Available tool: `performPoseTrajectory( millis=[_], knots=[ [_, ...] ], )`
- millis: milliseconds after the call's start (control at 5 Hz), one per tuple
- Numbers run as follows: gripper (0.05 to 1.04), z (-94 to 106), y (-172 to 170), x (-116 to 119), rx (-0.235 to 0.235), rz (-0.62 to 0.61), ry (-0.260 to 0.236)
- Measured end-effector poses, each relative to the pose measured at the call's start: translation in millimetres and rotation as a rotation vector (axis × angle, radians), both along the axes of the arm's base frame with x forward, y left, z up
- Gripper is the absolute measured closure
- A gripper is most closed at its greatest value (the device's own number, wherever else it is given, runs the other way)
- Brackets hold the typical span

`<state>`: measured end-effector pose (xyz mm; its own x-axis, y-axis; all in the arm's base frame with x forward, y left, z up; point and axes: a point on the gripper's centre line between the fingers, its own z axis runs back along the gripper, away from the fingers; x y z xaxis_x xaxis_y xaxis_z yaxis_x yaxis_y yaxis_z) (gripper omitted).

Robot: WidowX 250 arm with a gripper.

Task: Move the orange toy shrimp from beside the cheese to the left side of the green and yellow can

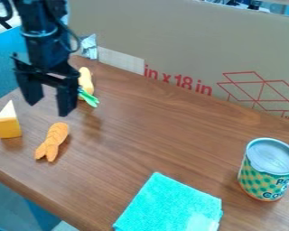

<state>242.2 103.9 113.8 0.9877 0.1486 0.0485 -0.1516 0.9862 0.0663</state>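
One fuzzy blue-green cloth (168, 205) is cut off at the bottom — one round can (268, 170) stands right of it. One bumpy orange toy (53, 140) lies on the wooden table (153, 135), near one yellow-and-white wedge (9, 124) and the wide-open gripper (49, 103). Behind — partly hidden — is one yellow toy (86, 81) with green bits, then flat cardboard (183, 49).

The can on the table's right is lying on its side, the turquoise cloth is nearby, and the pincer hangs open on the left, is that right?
Not quite: the camera view shows the can standing upright, not on its side. The turquoise cloth is nearby, and the pincer hangs open on the left.
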Motion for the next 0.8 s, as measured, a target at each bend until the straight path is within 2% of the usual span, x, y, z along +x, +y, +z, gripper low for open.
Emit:
performPoseTrajectory(
  millis=[200, 400, 800],
  knots=[
    [0.083, -26.0, 16, -1, 0.007, 0.038, 0.005],
    [0.083, -45.6, 27, 3, 0.013, 0.087, -0.032],
    [0.083, -68.4, 17, 16, -0.034, 0.112, -0.060]
  ],
)
